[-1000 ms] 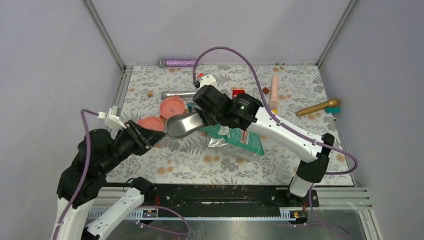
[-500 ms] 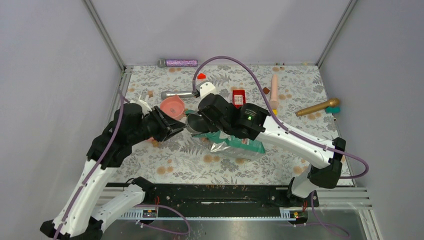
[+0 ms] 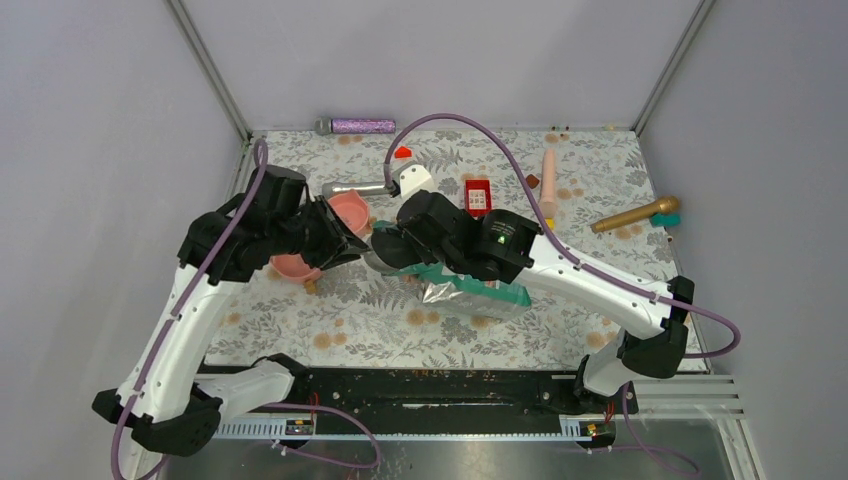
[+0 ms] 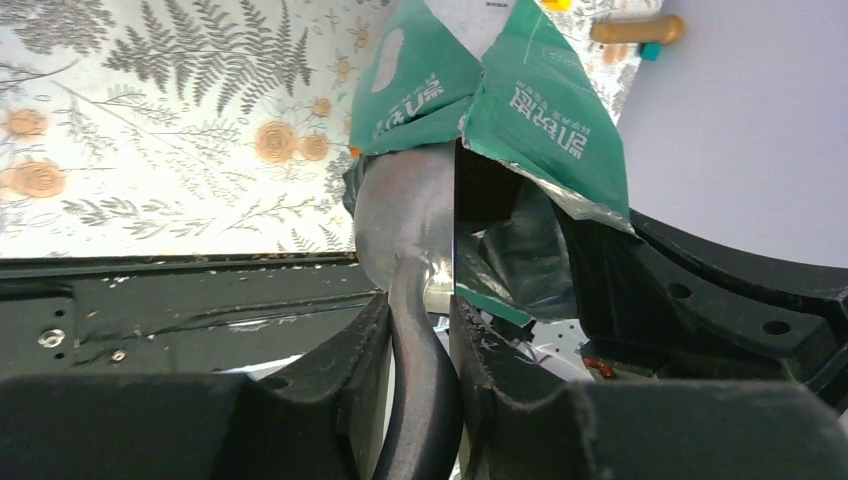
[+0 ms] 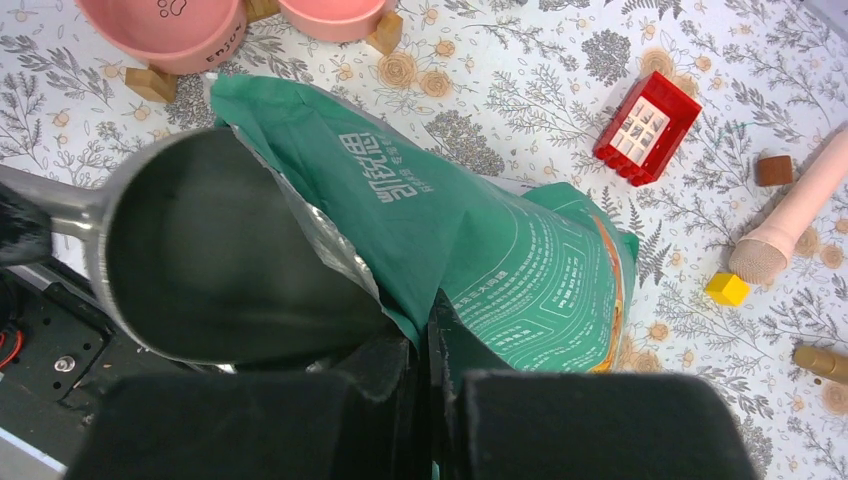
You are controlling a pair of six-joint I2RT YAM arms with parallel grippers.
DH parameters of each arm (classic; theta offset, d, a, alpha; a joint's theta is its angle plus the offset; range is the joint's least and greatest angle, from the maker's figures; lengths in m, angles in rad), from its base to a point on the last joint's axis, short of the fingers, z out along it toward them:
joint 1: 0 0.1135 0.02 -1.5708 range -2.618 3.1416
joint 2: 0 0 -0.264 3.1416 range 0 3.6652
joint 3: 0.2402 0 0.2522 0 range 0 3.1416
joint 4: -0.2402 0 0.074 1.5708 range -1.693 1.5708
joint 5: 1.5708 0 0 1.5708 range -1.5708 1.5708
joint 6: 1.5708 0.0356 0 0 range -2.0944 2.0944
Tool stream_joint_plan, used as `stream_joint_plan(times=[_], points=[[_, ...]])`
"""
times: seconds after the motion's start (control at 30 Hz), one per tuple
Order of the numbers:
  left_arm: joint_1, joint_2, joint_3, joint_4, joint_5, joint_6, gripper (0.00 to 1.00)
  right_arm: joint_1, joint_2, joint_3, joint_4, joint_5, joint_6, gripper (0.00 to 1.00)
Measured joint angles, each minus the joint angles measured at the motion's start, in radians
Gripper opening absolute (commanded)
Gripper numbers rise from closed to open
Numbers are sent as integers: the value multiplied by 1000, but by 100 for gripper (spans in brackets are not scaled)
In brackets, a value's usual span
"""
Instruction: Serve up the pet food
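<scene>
My left gripper [image 4: 420, 310] is shut on the dark handle of a metal scoop [image 4: 400, 215]. The scoop's bowl [image 5: 210, 250] lies at the torn mouth of the teal bag [image 5: 470, 240], partly under its upper flap, and looks empty inside. My right gripper [image 5: 425, 340] is shut on the bag's edge and holds the flap up. From above, the left gripper [image 3: 340, 243] and the right gripper [image 3: 400, 245] meet over the bag [image 3: 480, 290]. Two pink bowls [image 3: 345, 208] [image 3: 292, 268] stand beside the left gripper. The pet food is hidden.
A red block [image 3: 477, 196], a pink microphone [image 3: 548, 180], a gold microphone [image 3: 635, 213], a silver cylinder [image 3: 355, 188] and a purple tube [image 3: 355, 126] lie on the floral mat. Small wooden cubes [image 5: 150, 83] sit by the bowls.
My left arm has swung right, pushing the scoop from the open mat into the bag's mouth. The right gripper keeps its hold on the bag.
</scene>
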Motion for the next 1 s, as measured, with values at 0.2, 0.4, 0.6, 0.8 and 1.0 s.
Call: stream_joint_plan(times=[0.2,0.4,0.6,0.8,1.0], points=[[0,56,77,-100,-23,47,0,8,0,2,0,8,-5,0],[-14,92,69,-69,-2,52,0,12,13,7,1,10,-5,0],[-79,180,61,-14,-18,44,0,26,48,37,-9,17,-4,0],[-124,251,23,14,-36,41,0,34,98,68,-10,26,15,0],[-150,124,-241,293,-39,2,0,37,98,37,26,70,77,0]])
